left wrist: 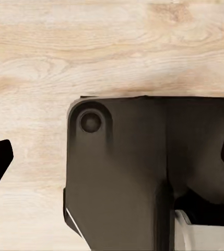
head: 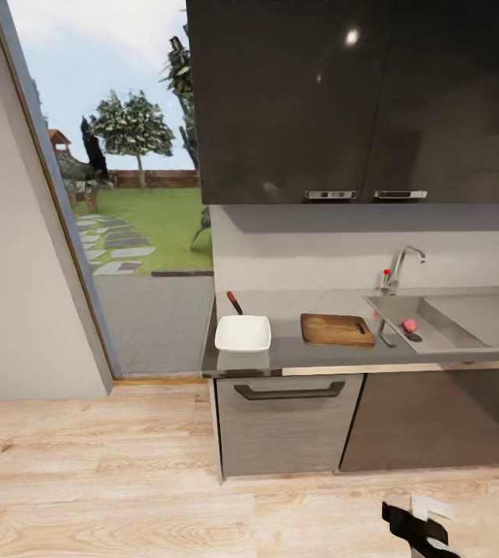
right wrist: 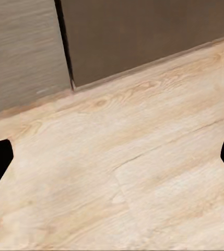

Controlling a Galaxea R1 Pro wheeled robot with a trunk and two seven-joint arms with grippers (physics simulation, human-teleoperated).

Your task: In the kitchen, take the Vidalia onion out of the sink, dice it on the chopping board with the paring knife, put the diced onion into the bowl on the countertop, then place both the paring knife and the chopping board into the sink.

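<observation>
Both sets of fingers spread, empty, over wood floor [right wrist: 143, 172], bowl [head: 242, 333] beside chopping board [head: 337, 328], possibly onion [head: 410, 325] in sink [head: 435, 322].

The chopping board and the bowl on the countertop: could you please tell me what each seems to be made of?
The chopping board looks like brown wood with visible grain. The bowl looks like glossy white ceramic, though plastic is possible.

Paring knife [head: 235, 302]: only handle and a little blade show behind the bowl [head: 243, 333]. Sink [head: 447, 319] cut off at head view's right edge. Small pink-red object [head: 410, 325] in basin too small to identify.
</observation>
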